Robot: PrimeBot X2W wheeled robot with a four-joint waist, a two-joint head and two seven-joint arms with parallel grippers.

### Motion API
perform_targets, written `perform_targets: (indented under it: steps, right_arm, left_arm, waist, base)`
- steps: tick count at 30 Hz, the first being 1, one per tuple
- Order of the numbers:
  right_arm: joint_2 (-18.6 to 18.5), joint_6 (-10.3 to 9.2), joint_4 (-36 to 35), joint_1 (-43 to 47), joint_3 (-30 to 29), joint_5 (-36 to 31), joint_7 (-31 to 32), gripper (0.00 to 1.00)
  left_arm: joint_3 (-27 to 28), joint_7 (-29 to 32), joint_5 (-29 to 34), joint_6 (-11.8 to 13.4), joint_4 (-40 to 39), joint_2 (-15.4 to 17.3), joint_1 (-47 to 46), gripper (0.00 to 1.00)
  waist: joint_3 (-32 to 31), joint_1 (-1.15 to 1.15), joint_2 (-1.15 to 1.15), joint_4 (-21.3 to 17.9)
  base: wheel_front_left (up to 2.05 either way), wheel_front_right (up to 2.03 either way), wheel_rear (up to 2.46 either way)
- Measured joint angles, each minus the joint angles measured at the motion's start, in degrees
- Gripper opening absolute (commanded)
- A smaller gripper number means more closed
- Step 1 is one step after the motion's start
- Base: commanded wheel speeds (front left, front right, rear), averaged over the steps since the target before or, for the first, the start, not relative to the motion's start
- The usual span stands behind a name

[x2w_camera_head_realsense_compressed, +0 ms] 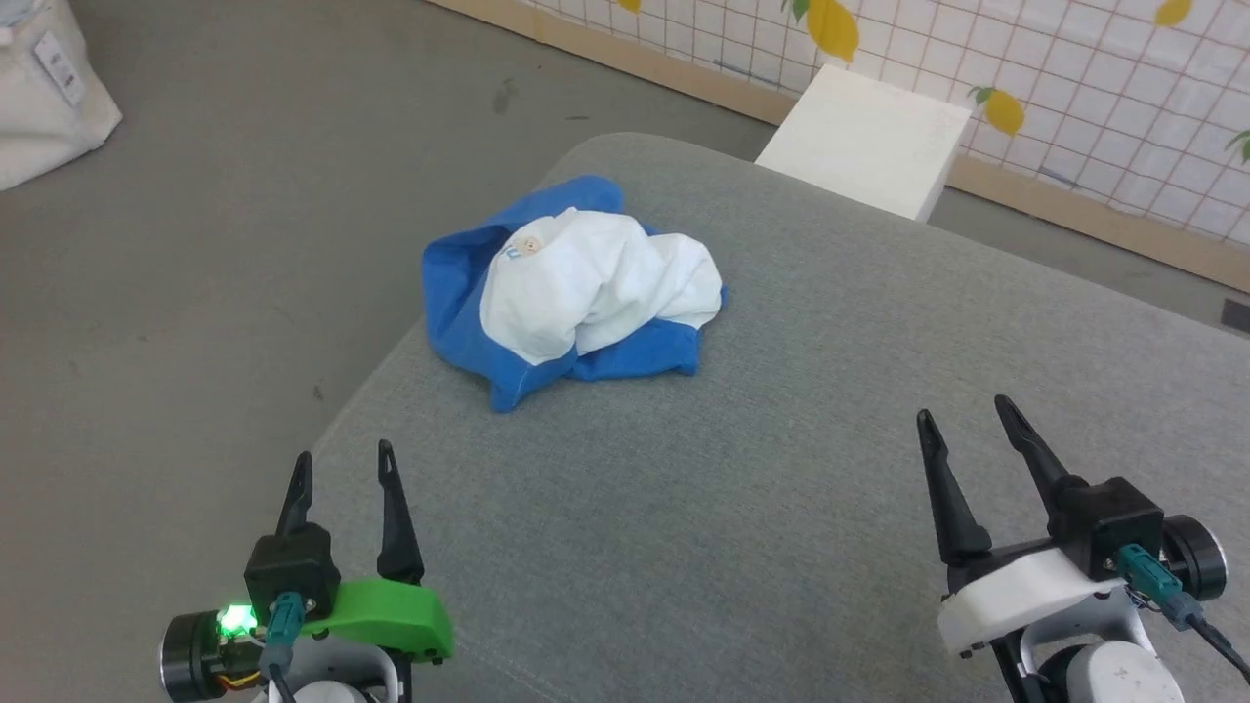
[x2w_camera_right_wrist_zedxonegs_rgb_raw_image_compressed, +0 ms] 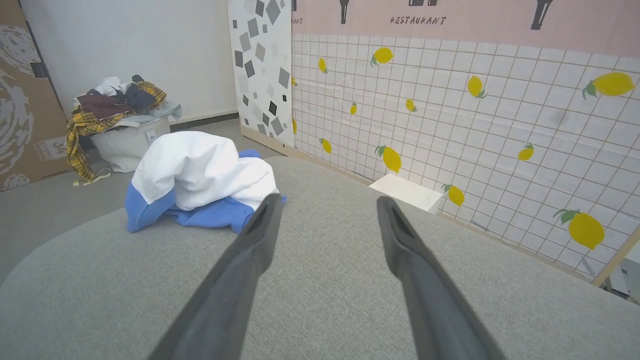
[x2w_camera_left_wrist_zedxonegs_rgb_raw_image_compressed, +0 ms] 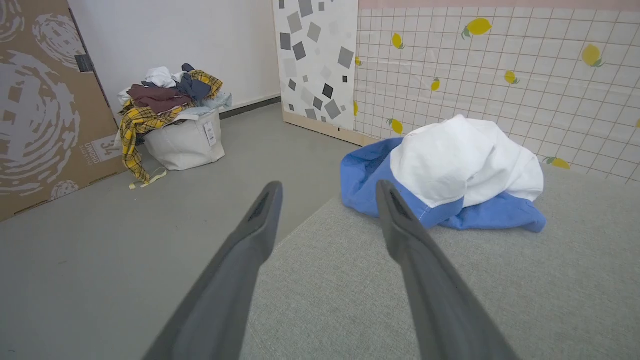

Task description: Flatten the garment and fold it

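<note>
The garment [x2w_camera_head_realsense_compressed: 576, 288] lies crumpled in a heap on the far left part of the grey padded surface [x2w_camera_head_realsense_compressed: 781, 469], white body bunched on top and blue sleeves spread under it. My left gripper [x2w_camera_head_realsense_compressed: 345, 461] hovers open at the lower left, well short of the heap. At the lower right my right gripper [x2w_camera_head_realsense_compressed: 962, 410] stands open too, with nothing between its fingers. In the left wrist view the garment [x2w_camera_left_wrist_zedxonegs_rgb_raw_image_compressed: 450, 175] sits just beyond the open left gripper [x2w_camera_left_wrist_zedxonegs_rgb_raw_image_compressed: 327, 192]. From the right wrist the garment [x2w_camera_right_wrist_zedxonegs_rgb_raw_image_compressed: 200, 180] shows up and left of the open right gripper [x2w_camera_right_wrist_zedxonegs_rgb_raw_image_compressed: 327, 205].
A white block [x2w_camera_head_realsense_compressed: 864, 137] stands on the floor past the surface's far edge, by the lemon-patterned tiled wall [x2w_camera_right_wrist_zedxonegs_rgb_raw_image_compressed: 475, 125]. A white bag heaped with clothes [x2w_camera_left_wrist_zedxonegs_rgb_raw_image_compressed: 172, 120] sits on the grey floor to the left, beside a cardboard panel [x2w_camera_left_wrist_zedxonegs_rgb_raw_image_compressed: 45, 110].
</note>
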Motion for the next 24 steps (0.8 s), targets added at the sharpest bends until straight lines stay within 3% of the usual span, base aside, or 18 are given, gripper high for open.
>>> perform_targets:
  steps: [16, 24]
  right_arm:
    - [0.02, 0.00, 0.66, -0.77, 0.07, 0.01, -1.44, 1.00]
    - [0.07, 0.00, 0.68, -0.82, 0.07, 0.01, -1.45, 1.00]
  left_arm:
    - [-0.44, -1.79, -0.43, 1.33, 1.10, -0.02, 0.01, 1.00]
    - [-0.44, -1.83, -0.43, 1.46, 1.22, -0.07, 0.01, 1.00]
  waist:
    - [0.72, 0.00, 0.00, 4.17]
    - [0.80, 0.00, 0.00, 4.25]
  base:
    - [0.00, 0.00, 0.00]
    - [0.00, 0.00, 0.00]
